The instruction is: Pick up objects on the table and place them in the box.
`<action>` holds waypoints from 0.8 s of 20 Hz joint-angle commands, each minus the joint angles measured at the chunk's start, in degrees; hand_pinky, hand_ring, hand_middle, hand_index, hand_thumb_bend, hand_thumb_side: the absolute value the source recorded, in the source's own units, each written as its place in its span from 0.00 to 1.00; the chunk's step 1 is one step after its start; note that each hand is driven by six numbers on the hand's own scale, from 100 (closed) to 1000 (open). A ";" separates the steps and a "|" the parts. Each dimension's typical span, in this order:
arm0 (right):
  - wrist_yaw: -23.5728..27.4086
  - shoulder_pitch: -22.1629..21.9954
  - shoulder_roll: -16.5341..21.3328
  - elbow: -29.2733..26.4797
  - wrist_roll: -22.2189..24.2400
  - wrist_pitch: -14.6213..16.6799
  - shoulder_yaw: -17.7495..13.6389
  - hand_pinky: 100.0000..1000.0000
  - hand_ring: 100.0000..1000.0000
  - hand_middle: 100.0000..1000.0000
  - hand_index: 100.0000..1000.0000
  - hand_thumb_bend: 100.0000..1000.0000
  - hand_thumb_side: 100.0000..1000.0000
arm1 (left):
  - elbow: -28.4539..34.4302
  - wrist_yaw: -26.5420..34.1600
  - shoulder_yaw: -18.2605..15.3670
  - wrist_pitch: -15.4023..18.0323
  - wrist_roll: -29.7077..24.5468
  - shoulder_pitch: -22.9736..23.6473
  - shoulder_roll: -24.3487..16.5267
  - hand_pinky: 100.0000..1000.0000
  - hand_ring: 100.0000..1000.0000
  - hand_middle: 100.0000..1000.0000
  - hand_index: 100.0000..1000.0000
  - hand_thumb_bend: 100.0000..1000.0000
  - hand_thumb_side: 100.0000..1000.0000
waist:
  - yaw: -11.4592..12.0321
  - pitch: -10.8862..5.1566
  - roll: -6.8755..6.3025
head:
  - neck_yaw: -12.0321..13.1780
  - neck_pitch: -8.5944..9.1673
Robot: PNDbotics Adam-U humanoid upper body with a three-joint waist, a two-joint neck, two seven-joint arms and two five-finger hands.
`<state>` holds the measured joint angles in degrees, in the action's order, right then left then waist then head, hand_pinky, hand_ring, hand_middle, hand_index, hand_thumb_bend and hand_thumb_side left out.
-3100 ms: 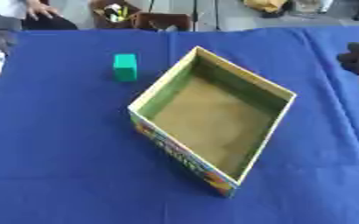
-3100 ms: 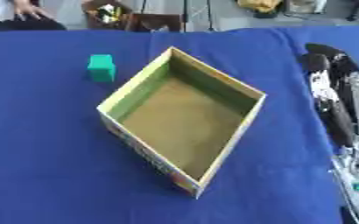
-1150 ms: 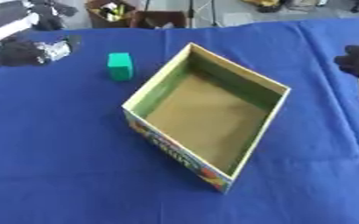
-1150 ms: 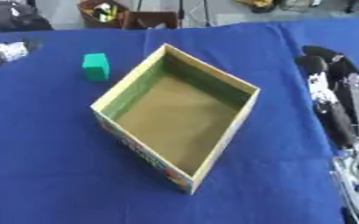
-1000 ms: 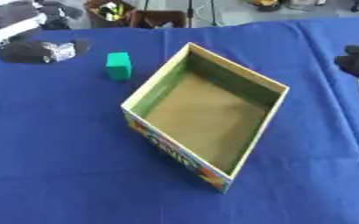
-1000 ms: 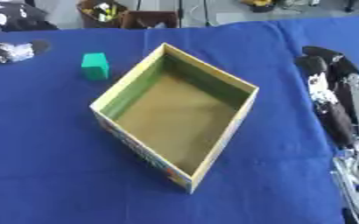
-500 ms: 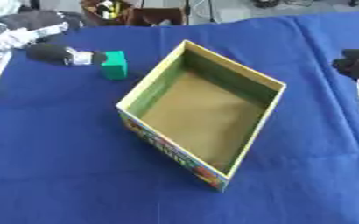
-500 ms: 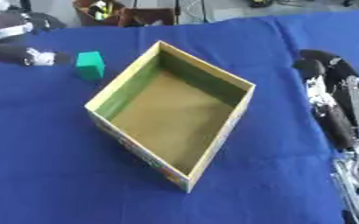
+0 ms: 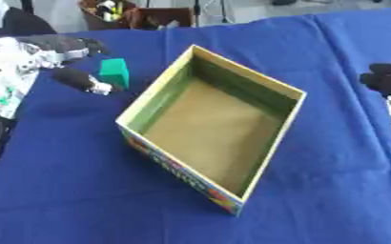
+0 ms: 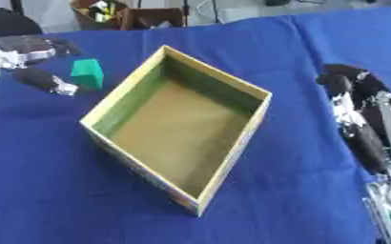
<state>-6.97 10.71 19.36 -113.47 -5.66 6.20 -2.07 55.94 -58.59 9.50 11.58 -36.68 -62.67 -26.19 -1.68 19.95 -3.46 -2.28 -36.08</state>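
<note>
Two robot hands appear at opposite sides of a worktop [image 9: 82, 190] covered in blue cloth. An open cardboard box [image 9: 211, 125], set cornerwise to the viewer, occupies the centre; its interior shows a tan floor and greenish inner walls, with nothing visible inside, and its outer near wall carries multicoloured print. A small green block [image 9: 114, 72] stands on the cloth just beyond the box's left corner, apart from the box wall. The left robot hand [image 9: 61, 52] enters from the upper left, its fingers spread wide around the block: one dark finger with a silver tip [image 9: 84, 81] reaches to the block's near-left side, while the other fingers lie on its far-left side. Whether any finger touches the block cannot be told; none is curled round it. The right robot hand [image 10: 362, 124] lies along the right edge of the worktop, well apart from the box, its fingers extended and holding nothing. Beyond the far edge of the cloth, a brown container [image 9: 140, 14] holds mixed small items.
</note>
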 commanded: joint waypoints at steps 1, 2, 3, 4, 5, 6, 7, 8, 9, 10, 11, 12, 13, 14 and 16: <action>0.44 0.70 0.41 -1.12 0.28 0.04 -0.08 0.82 0.75 0.57 0.75 0.00 0.70 | -0.28 -2.17 -1.39 0.98 0.96 -2.08 -1.99 0.88 0.93 1.00 1.00 0.63 0.82 | -0.13 -0.81 -0.01 | 0.15 0.98; 0.44 0.76 0.37 -1.12 0.33 0.02 -0.05 0.82 0.75 0.57 0.75 0.00 0.70 | -0.41 -2.62 -1.44 1.25 0.93 -2.33 -2.24 0.88 0.93 1.00 1.00 0.63 0.81 | -0.21 -0.71 -0.05 | 0.23 1.06; 0.45 0.79 0.31 -1.12 0.41 -0.01 0.00 0.82 0.75 0.57 0.75 0.00 0.70 | -0.54 -3.07 -1.54 1.44 0.94 -2.61 -2.43 0.88 0.93 1.00 1.00 0.63 0.81 | -0.29 -0.61 -0.09 | 0.39 1.17; 0.45 0.83 0.24 -1.12 0.51 -0.07 0.05 0.82 0.75 0.57 0.75 0.00 0.66 | -0.62 -3.53 -1.67 1.57 1.09 -2.89 -2.56 0.88 0.93 1.00 1.00 0.58 0.84 | -0.38 -0.52 -0.13 | 0.58 1.30; 0.45 0.88 0.17 -1.12 0.62 -0.12 0.11 0.82 0.75 0.57 0.75 0.00 0.69 | -0.75 -3.91 -1.77 1.73 1.21 -3.17 -2.68 0.88 0.93 1.00 1.00 0.62 0.81 | -0.47 -0.39 -0.17 | 0.75 1.46; 0.46 0.94 0.12 -1.12 0.73 -0.16 0.17 0.82 0.75 0.57 0.75 0.00 0.69 | -0.91 -4.29 -1.84 1.87 1.29 -3.41 -2.83 0.88 0.92 1.00 1.00 0.62 0.81 | -0.56 -0.29 -0.21 | 0.85 1.57; 0.46 1.01 0.08 -1.12 0.84 -0.20 0.23 0.82 0.75 0.57 0.74 0.00 0.68 | -1.09 -4.73 -1.91 1.97 1.35 -3.63 -2.98 0.87 0.92 1.00 1.00 0.62 0.81 | -0.66 -0.18 -0.25 | 0.92 1.70; 0.47 1.08 0.04 -1.12 0.95 -0.27 0.28 0.82 0.75 0.57 0.74 0.00 0.68 | -1.27 -5.15 -2.04 2.03 1.45 -3.81 -3.11 0.87 0.92 1.00 1.00 0.62 0.80 | -0.76 -0.08 -0.29 | 0.96 1.82; 0.48 1.12 -0.01 -1.12 1.06 -0.35 0.34 0.82 0.75 0.57 0.74 0.00 0.68 | -1.44 -5.46 -2.19 2.10 1.58 -3.93 -3.22 0.87 0.92 1.00 1.00 0.61 0.80 | -0.85 0.01 -0.31 | 0.97 1.91; 0.46 1.14 -0.04 -1.12 1.15 -0.39 0.36 0.82 0.75 0.56 0.74 0.00 0.68 | -1.57 -5.68 -2.31 2.18 1.72 -4.02 -3.37 0.87 0.92 1.00 1.00 0.61 0.80 | -0.91 0.08 -0.32 | 0.96 2.00; 0.44 1.15 -0.07 -1.12 1.21 -0.40 0.36 0.82 0.75 0.56 0.74 0.00 0.68 | -1.68 -5.80 -2.39 2.28 1.82 -4.08 -3.46 0.87 0.92 1.00 1.00 0.61 0.80 | -0.95 0.16 -0.33 | 0.95 2.08; 0.42 1.20 -0.10 -1.12 1.22 -0.40 0.33 0.82 0.75 0.56 0.74 0.00 0.68 | -1.82 -5.79 -2.45 2.41 1.80 -4.19 -3.57 0.87 0.92 1.00 1.00 0.61 0.80 | -1.05 0.30 -0.36 | 0.97 2.25; 0.40 1.28 -0.12 -1.12 1.23 -0.41 0.33 0.82 0.75 0.56 0.74 0.00 0.68 | -2.01 -5.76 -2.50 2.53 1.67 -4.29 -3.65 0.87 0.92 1.00 1.00 0.60 0.79 | -1.17 0.43 -0.40 | 1.02 2.39; 0.40 1.39 -0.15 -1.12 1.27 -0.40 0.38 0.82 0.75 0.56 0.74 0.00 0.68 | -2.35 -5.78 -2.55 2.60 1.36 -4.37 -3.68 0.87 0.93 1.00 1.00 0.60 0.78 | -1.33 0.58 -0.47 | 1.09 2.53; 0.42 1.61 -0.21 -1.12 1.37 -0.37 0.47 0.82 0.75 0.56 0.74 0.00 0.67 | -2.99 -5.90 -2.80 2.58 0.83 -4.58 -3.67 0.86 0.92 1.00 1.00 0.58 0.77 | -1.68 0.89 -0.58 | 1.24 2.79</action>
<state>-6.97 11.74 18.85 -113.47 -4.50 5.70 -1.66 52.72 -64.12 7.61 14.08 -35.56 -65.69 -27.76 -3.46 21.96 -4.19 -1.27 -34.05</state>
